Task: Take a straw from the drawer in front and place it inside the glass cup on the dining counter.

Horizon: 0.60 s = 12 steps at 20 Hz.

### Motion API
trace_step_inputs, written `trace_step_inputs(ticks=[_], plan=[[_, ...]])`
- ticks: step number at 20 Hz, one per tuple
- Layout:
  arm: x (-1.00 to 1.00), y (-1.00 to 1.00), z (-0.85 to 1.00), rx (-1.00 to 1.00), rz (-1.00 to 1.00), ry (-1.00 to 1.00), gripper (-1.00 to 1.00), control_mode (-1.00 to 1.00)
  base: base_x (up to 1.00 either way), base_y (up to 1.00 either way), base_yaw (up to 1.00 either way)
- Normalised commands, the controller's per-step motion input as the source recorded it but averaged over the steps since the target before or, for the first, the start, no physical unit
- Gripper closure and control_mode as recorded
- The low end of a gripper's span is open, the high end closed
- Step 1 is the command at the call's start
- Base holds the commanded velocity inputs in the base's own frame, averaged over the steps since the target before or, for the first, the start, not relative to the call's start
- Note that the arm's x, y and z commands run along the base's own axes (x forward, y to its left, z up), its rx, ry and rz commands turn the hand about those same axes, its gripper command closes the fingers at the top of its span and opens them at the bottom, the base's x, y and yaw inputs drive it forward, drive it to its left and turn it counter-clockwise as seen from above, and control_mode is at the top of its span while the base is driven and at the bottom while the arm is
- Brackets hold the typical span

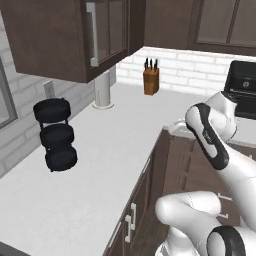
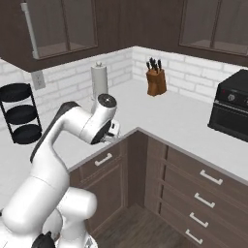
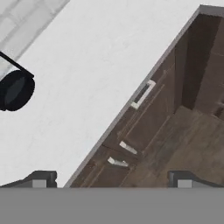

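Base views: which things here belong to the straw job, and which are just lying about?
Job: drawer, shut.
Lying about: knife block, paper towel roll, black tiered rack, black oven.

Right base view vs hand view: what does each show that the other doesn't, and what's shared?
Right base view alone: knife block, paper towel roll, black oven, glass-door wall cabinets.
Hand view alone: the open gripper from above, fingertips spread wide with nothing between them.
Shared: white counter, black tiered rack, the shut drawer with its pale bar handle.
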Motion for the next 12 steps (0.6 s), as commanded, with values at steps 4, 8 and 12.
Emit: trace_step_inputs(ticks=[4,8,12], plan=[[-0.08,-0.57,-0.79,0.35,0.00,-0.01,-1.00,-1.00,0.00,0.00,0.00],[0.05,-0.13,-0.57,0.28,0.00,0.00,-1.00,-1.00,0.00,0.00,0.00],[0.21,0.00,-0.38,0.14,0.00,0.03,-1.00,-1.00,0.00,0.00,0.00]])
